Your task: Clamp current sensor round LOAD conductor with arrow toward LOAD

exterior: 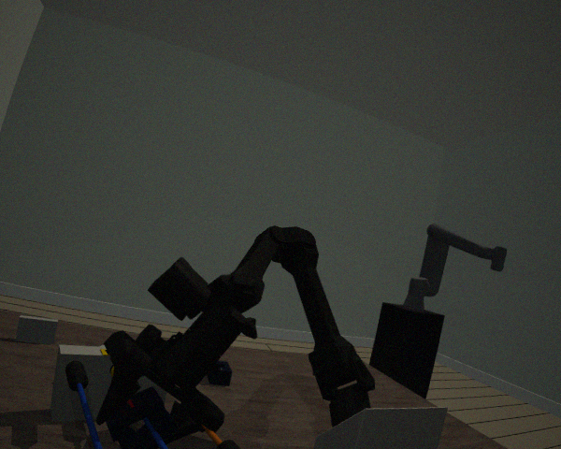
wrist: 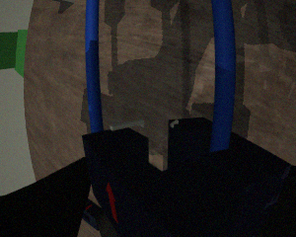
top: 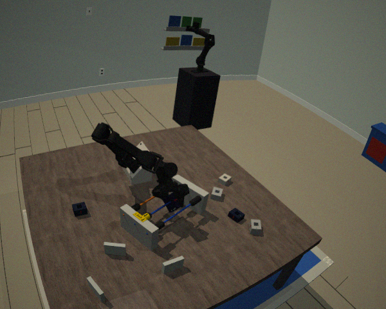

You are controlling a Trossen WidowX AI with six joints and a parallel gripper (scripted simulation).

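Observation:
The dark blue current sensor (top: 174,204) (wrist: 187,163) (exterior: 148,404) sits among the conductors strung between two white end plates (top: 138,227) (top: 195,192). A yellow LOAD marker (top: 141,215) sits at the near end of the middle blue conductor (top: 158,208). A second blue conductor (top: 177,213) and an orange one (top: 148,199) run beside it. In the wrist view the two blue conductors (wrist: 93,74) (wrist: 223,74) run down to the sensor's two upper blocks, which stand a narrow gap apart. My gripper (top: 170,199) (wrist: 156,161) reaches down over the conductors and is shut on the sensor. The red arrow is partly hidden.
Two other dark blue blocks (top: 80,208) (top: 236,214) lie left and right of the fixture. Small white square blocks (top: 224,178) (top: 217,192) (top: 255,226) lie at the right. White bars (top: 114,248) (top: 172,264) (top: 96,288) lie near the front. A black pedestal (top: 195,98) with another arm stands behind the table.

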